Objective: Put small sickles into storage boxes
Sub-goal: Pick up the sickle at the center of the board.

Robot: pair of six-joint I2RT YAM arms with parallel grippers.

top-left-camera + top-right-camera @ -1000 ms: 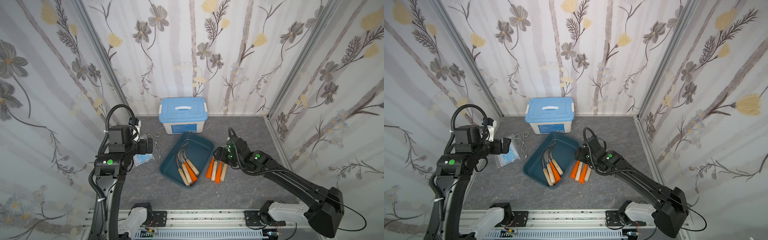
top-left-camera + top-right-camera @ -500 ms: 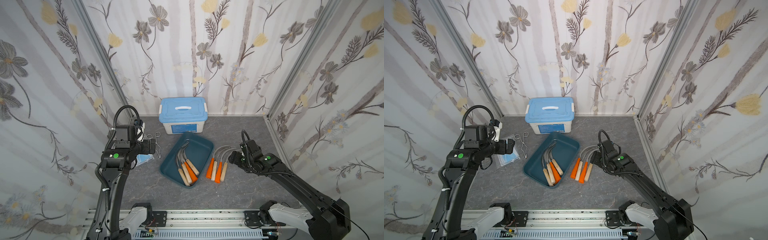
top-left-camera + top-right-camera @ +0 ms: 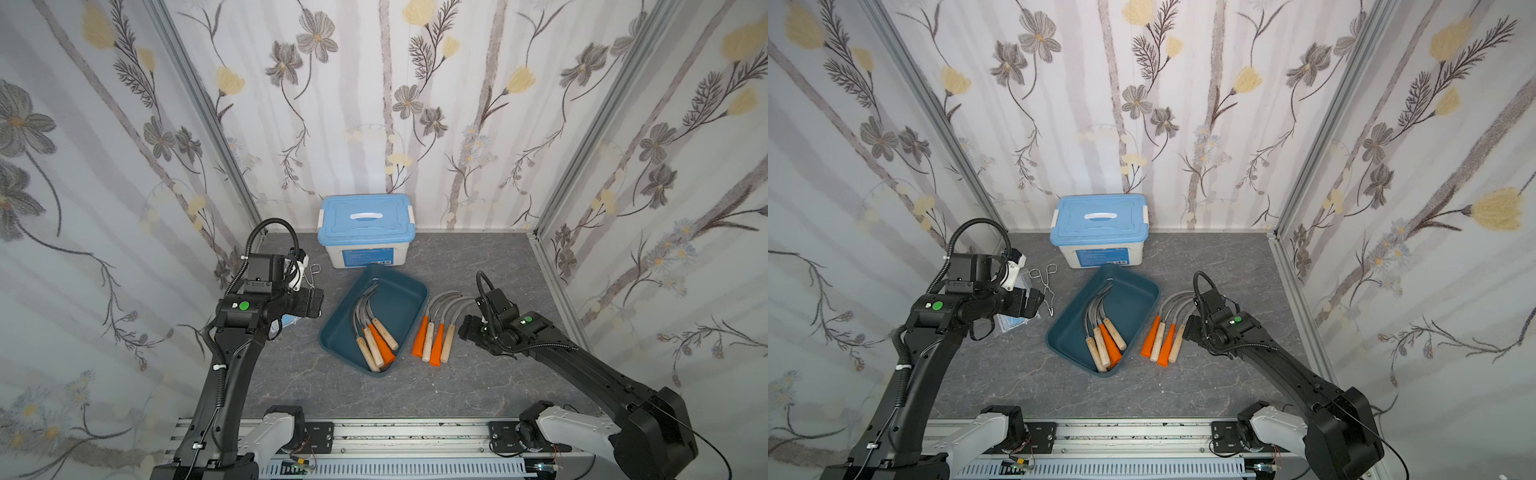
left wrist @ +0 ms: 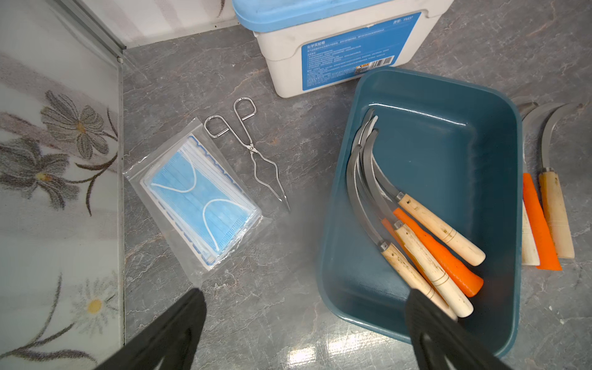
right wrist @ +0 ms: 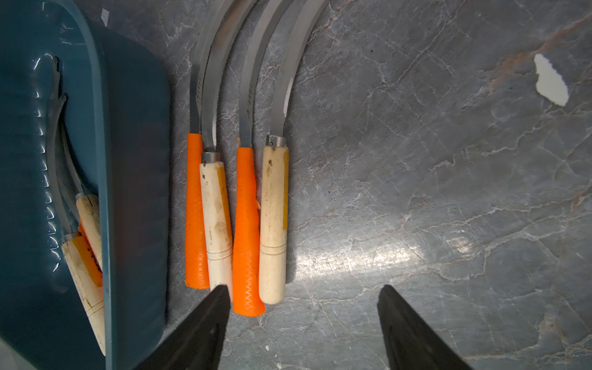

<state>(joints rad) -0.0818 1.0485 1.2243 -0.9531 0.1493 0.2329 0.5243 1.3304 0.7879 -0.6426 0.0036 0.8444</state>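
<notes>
The dark teal storage box (image 3: 401, 297) (image 3: 1133, 297) lies mid-table with several small sickles (image 3: 374, 332) inside, handles toward the front. Beside it on its right, several more sickles (image 3: 434, 338) (image 5: 243, 205) lie in a row on the grey table, orange and pale wooden handles alternating. My right gripper (image 3: 465, 328) (image 5: 304, 286) hovers open just right of that row and holds nothing. One finger (image 5: 211, 307) hangs over the handle ends. My left gripper (image 3: 316, 303) (image 4: 304, 293) is open and empty, left of the box (image 4: 448, 153), above its left wall.
A white box with a light-blue lid (image 3: 365, 232) stands behind the tray against the back wall. Wire tongs (image 4: 256, 150) and a pack of blue face masks (image 4: 198, 198) lie left of the tray. Flowered walls close in three sides.
My right gripper has drawn back from over the sickle blades, to the right and toward the front, empty. My left arm has swung a little toward the tray.
</notes>
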